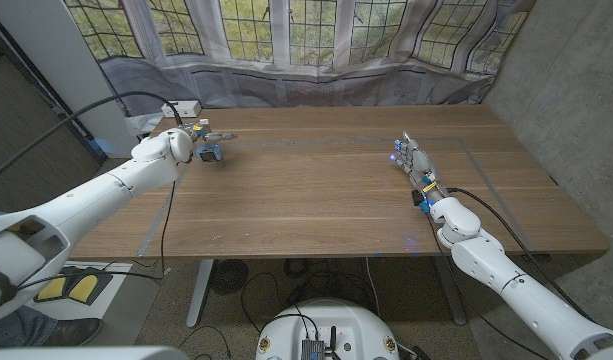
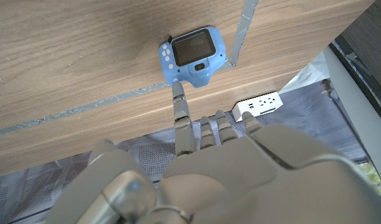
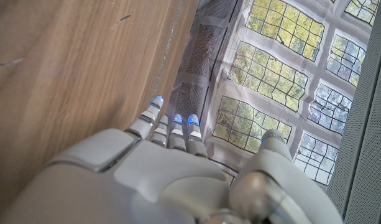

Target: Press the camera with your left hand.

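the left hand (image 1: 199, 135) is raised over the far left corner of the wooden table (image 1: 316, 190), with one finger (image 2: 179, 102) stretched straight out and the others curled back toward the palm. it grasps nothing. the blue toy camera (image 2: 193, 55) stands on the table directly ahead of that fingertip; in the head view the camera (image 1: 210, 152) sits just below and in front of the hand. its rear screen and a row of small white buttons face the left wrist view.

in the left wrist view the fingertip reaches the camera's body edge. whether it bears on the casing or stops just short cannot be told from these pictures.

judged progress: the approach appears complete and the pointing posture is set. the press itself is either just starting or not yet confirmed. what remains is a firm push on the camera, which is small and light and may slide on the smooth wood if pushed from the side.

a white power strip (image 2: 260, 104) lies beyond the table edge, near the left hand. strips of grey tape (image 2: 240, 32) run across the table beside the camera.

the right hand (image 1: 414, 165) is well apart from the camera, on the opposite side of the table. its fingers are extended close together and it holds nothing.
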Tool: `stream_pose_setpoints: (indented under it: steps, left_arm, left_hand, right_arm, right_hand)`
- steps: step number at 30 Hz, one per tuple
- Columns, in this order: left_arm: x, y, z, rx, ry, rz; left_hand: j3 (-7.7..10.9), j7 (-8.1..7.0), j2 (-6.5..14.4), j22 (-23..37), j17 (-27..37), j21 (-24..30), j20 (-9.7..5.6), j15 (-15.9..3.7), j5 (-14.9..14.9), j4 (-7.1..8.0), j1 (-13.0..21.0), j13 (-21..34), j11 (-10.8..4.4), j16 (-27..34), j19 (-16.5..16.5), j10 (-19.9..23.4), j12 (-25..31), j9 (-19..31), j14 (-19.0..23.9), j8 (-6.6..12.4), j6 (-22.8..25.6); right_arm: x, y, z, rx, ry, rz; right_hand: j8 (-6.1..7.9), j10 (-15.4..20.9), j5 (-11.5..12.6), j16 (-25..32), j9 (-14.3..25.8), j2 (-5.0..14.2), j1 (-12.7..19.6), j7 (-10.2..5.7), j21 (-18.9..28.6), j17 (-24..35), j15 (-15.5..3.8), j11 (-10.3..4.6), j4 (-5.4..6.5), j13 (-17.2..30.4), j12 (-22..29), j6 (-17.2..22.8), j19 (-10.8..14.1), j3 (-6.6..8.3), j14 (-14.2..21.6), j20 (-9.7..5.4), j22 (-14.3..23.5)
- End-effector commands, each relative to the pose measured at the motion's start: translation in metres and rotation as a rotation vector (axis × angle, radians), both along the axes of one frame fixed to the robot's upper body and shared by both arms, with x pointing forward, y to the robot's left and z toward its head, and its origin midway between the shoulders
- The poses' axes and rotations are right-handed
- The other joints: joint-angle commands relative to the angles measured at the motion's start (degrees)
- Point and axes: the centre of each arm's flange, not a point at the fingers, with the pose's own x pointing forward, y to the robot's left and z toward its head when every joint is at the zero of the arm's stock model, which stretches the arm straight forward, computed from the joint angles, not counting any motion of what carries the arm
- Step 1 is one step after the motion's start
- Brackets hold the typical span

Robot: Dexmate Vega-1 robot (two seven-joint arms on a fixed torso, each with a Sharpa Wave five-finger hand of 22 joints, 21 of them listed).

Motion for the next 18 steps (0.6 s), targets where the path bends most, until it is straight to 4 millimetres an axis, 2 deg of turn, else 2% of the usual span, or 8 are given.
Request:
stream_pose_setpoints:
  steps: [1,18]
  left_arm:
    - [0.0011,0.0013,-0.0066,-0.006,0.008,0.006]
    - [0.0008,0.0022,-0.0115,-0.014,0.016,0.029]
  left_hand:
    - [0.60,0.05,0.3,0.2,0.2,0.2,-0.04,0.21,0.2,-0.03,0.4,0.0,-0.02,0.4,0.3,0.6,0.4,0.3,0.4,0.12,0.6]
    - [0.67,0.18,0.5,0.2,0.2,0.1,-0.02,0.19,0.1,-0.13,0.7,0.0,0.04,0.2,0.3,0.8,0.5,0.3,0.5,0.15,1.3]
  right_arm:
    - [-0.0006,-0.0004,0.0012,0.001,-0.003,-0.001]
    - [-0.0008,-0.0012,0.0020,-0.003,-0.003,-0.001]
  right_hand:
    - [-0.02,0.2,0.3,-0.2,0.3,0.08,-0.3,-0.11,0.0,0.2,0.48,0.15,-0.16,0.1,-0.1,0.4,0.1,0.12,0.0,0.45,0.3]
    - [-0.03,0.2,0.3,-0.2,0.3,0.04,-0.4,-0.19,0.0,0.2,0.48,0.16,-0.17,0.1,-0.1,0.4,0.0,0.10,0.0,0.42,0.3]
